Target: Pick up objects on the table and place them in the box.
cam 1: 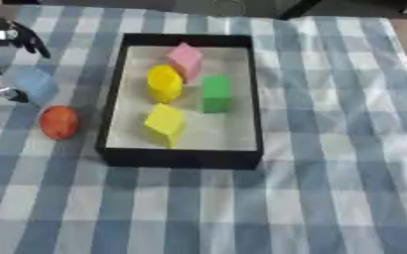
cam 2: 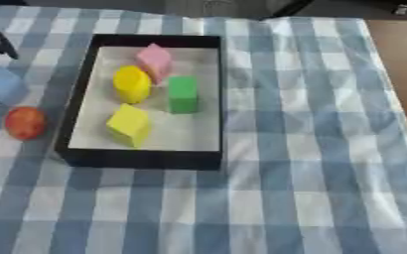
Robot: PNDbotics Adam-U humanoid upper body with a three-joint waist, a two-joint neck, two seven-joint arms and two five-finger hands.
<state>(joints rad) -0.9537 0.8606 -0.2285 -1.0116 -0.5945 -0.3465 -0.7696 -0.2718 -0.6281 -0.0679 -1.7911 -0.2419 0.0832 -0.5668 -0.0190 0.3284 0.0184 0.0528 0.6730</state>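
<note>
A black box (cam 1: 182,159) with a pale floor stands on the checked cloth. Inside lie a pink block (cam 1: 186,59), a yellow cylinder (cam 1: 165,83), a green block (cam 1: 216,93) and a yellow block (cam 1: 165,124). Left of the box, my left hand (cam 1: 16,37) comes in from the upper left corner. Its dark fingers (cam 1: 35,45) sit above a light blue block (cam 1: 33,82) and its thumb below, open around the block. An orange-red ball (cam 1: 59,122) rests on the cloth just below that block, close to the box's left wall. My right hand shows in neither view.
The blue and white checked cloth (cam 1: 328,149) covers the table. Bare brown tabletop (cam 2: 402,54) shows past the cloth's right edge. Dark shapes lie along the far edge.
</note>
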